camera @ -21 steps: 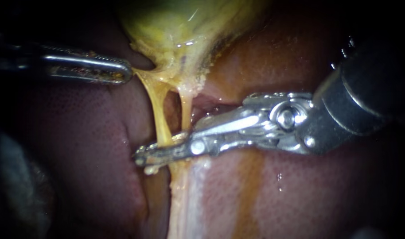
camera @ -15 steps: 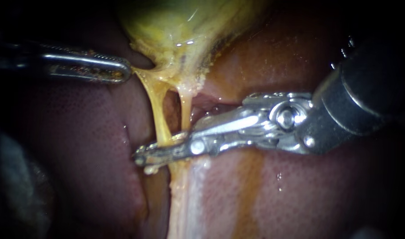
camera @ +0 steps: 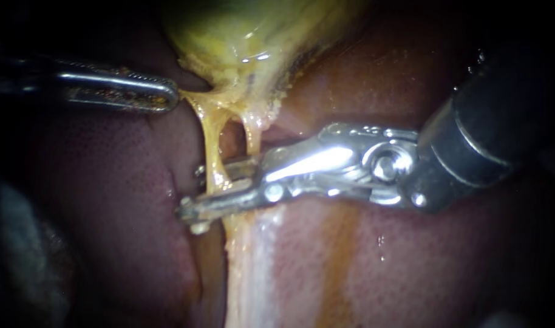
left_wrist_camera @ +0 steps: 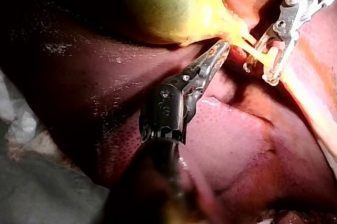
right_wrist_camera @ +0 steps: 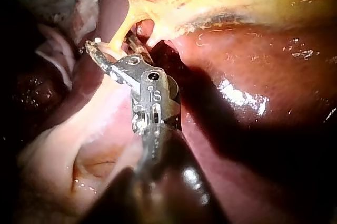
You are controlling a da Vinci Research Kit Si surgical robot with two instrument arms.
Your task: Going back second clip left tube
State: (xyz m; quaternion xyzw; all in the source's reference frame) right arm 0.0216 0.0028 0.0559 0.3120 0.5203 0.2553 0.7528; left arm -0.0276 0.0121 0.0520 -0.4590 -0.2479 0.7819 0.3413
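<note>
While the liver is lying under everything and the gallbladder is sitting above it, my left instrument is pinching the gallbladder's lower edge in its pincer, and my right instrument is holding its pincer spread around the left tube.

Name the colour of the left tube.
The left tube is translucent amber-yellow; the endoscope view shows it best.
</note>
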